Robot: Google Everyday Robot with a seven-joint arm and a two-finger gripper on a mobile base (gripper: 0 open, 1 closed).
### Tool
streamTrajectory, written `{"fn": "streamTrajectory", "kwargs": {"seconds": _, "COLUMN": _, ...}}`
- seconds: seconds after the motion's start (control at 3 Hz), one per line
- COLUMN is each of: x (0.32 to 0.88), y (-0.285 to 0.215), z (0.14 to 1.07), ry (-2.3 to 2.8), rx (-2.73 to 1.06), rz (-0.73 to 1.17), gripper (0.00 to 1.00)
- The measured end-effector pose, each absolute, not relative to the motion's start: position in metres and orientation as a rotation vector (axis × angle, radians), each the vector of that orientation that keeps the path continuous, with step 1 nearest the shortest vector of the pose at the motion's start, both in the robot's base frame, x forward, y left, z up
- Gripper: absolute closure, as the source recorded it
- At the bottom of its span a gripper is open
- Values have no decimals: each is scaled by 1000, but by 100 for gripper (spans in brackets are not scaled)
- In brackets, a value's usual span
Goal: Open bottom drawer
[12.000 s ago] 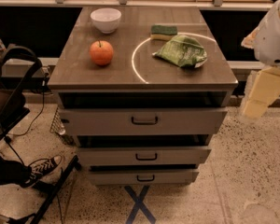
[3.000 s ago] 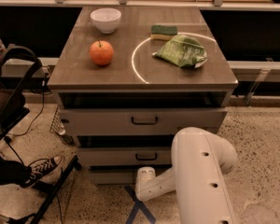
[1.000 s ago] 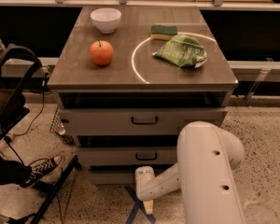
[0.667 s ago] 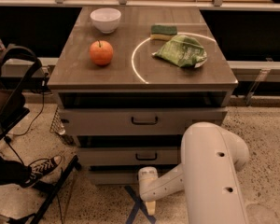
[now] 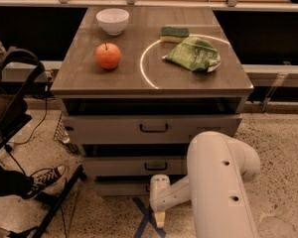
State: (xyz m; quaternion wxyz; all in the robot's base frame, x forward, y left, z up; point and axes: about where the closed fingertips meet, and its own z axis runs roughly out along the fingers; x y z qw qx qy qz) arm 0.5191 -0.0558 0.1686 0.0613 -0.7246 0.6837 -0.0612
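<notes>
Brown wooden cabinet with three pale grey-beige drawers. The bottom drawer, lowest of the cabinet's three and with the shortest front, sits set back beneath the middle one (its centre is hidden by the arm). The white gripper hangs just before the cabinet's lowest front, pointing floorward; how it is set cannot be made out. On the cabinet top: one white bowl, one orange-red apple, one green sponge, one crumpled green bag.
</notes>
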Motion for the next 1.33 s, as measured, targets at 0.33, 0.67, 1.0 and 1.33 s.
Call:
{"fn": "streamTrajectory", "kwargs": {"seconds": 0.33, "x": 527, "y": -54, "z": 155, "ry": 2088, "rx": -2196, "rz": -165, "gripper": 0}}
{"fn": "streamTrajectory", "kwargs": {"seconds": 0.67, "x": 534, "y": -52, "z": 140, "ry": 2111, "rx": -2213, "rz": -165, "gripper": 25}}
{"fn": "streamTrajectory", "kwargs": {"seconds": 1.0, "x": 532, "y": -53, "z": 139, "ry": 2110, "rx": -2214, "rz": -163, "gripper": 48}}
{"fn": "streamTrajectory", "kwargs": {"seconds": 1.33, "x": 531, "y": -53, "z": 138, "ry": 2111, "rx": -2216, "rz": -162, "gripper": 71}}
